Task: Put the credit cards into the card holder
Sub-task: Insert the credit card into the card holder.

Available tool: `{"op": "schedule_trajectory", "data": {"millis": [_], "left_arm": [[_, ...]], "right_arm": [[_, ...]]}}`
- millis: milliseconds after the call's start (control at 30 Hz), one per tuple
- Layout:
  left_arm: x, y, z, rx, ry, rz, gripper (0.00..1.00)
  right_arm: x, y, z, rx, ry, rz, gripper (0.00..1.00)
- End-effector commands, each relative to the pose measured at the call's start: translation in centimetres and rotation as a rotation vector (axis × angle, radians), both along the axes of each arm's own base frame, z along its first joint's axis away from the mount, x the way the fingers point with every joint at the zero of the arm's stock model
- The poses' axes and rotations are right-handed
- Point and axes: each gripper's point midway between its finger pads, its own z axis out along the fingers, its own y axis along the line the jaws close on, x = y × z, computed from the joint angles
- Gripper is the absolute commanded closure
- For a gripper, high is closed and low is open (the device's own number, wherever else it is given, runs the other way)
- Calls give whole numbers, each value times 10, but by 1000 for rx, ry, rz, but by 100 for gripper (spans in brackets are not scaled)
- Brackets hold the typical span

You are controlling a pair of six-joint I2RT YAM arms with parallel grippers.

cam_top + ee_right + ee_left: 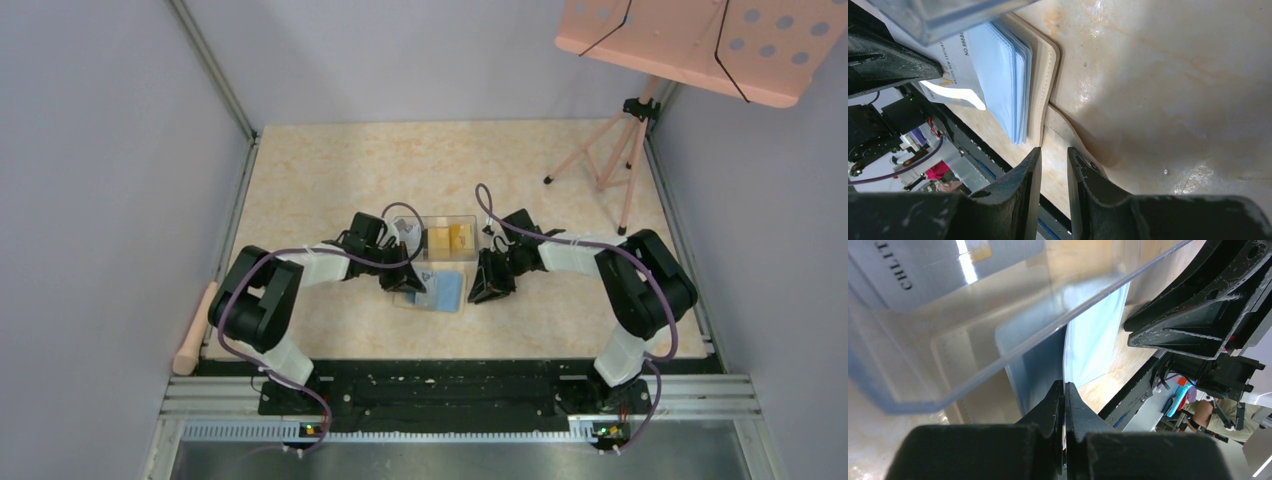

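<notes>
Judging by the overhead view, you were early in the job. The golden credit cards sat inside the clear box, at 12 o'clock from the card holder. The holder lay open on the table with its blue pockets facing up. Only one pale printed card was at the holder, lying on the pockets toward their 9 o'clock side. I could not tell whether it was tucked into a sleeve or merely resting on top.

Your left gripper, at 9 o'clock of the holder, was clenched, its tips meeting at the edge of a pale blue leaf. Whether anything thin was nipped between them was not clear. Your right gripper, at 3 o'clock of the holder, had its jaws a narrow slit apart over the holder's beige strap. I could not tell if they pinched it or only hovered above it.

By my reckoning, what was left was to seat that printed card fully. After that, the golden ones had to come out of the box one at a time and each be slid into a pocket.
</notes>
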Motion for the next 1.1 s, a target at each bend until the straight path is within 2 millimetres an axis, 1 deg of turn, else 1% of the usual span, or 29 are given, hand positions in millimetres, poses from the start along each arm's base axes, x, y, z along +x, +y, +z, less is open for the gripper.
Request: {"op": "schedule_trajectory", "data": {"millis": [0, 133, 300, 400, 500, 600, 733, 900, 1067], "left_arm": [[6, -9, -1, 3, -33, -37, 100], [8, -16, 2, -6, -46, -49, 100], [8, -23, 0, -13, -33, -78, 100], [6, -22, -1, 8, -31, -106, 100], [5, -17, 0, 49, -37, -133, 100], [6, -16, 5, 58, -69, -155, 100], [10, -20, 12, 37, -96, -187, 100], [14, -22, 9, 48, -87, -221, 100], [20, -25, 6, 50, -68, -218, 100]], "right_arm": [[2, 3, -2, 15, -10, 20, 75], [1, 3, -1, 16, -9, 20, 75], [0, 4, -2, 19, -3, 25, 75], [-1, 4, -3, 18, -1, 26, 75], [-1, 4, -3, 17, 0, 28, 76], [-1, 4, -4, 14, 4, 27, 76], [-2, 4, -5, 13, 8, 28, 77], [-3, 4, -6, 11, 9, 32, 78], [-4, 3, -7, 10, 17, 35, 79]]}}
